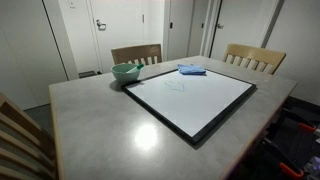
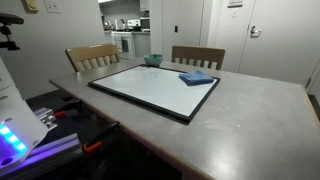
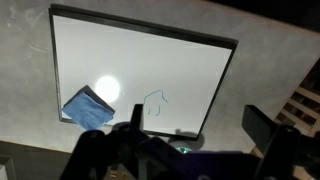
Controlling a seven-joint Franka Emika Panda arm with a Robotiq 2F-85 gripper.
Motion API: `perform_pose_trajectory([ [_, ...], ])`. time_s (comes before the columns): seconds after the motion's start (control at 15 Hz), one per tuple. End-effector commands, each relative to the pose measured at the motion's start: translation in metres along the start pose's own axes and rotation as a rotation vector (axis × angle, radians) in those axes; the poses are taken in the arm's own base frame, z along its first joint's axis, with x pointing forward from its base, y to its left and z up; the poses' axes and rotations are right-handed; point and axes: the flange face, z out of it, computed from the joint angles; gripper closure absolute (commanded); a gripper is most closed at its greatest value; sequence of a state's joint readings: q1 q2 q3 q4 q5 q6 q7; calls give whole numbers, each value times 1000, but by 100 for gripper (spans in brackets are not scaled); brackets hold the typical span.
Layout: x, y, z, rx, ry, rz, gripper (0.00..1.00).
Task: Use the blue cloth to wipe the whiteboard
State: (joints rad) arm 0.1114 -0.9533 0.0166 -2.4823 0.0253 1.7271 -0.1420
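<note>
Now the gripper (image 3: 193,125) hangs high over the whiteboard (image 3: 140,60), fingers (image 3: 258,122) spread wide and empty, ready for a grab, I'd say. The blue cloth (image 3: 88,108) lies on the board's corner, outside one finger, not between them; the scribble (image 3: 155,102) sits nearer the gap.

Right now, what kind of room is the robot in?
Probably the dining area of a home or flat. There is a grey table with wooden chairs pushed in around it, and a kitchen shows in the background.

Grey table (image 1: 95,125), 3 wooden chairs (image 1: 136,53)
</note>
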Motion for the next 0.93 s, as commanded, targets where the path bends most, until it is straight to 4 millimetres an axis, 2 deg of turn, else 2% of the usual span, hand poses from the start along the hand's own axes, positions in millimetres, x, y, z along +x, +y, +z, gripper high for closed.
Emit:
perform_pose_trajectory([
  [0.0, 0, 0, 0, 0, -1, 0, 0],
  [0.4, 3, 2, 1, 9, 1, -18, 0],
  [0.6, 10, 11, 5, 6, -31, -94, 0],
  [0.87, 23, 33, 20, 36, -73, -224, 0],
])
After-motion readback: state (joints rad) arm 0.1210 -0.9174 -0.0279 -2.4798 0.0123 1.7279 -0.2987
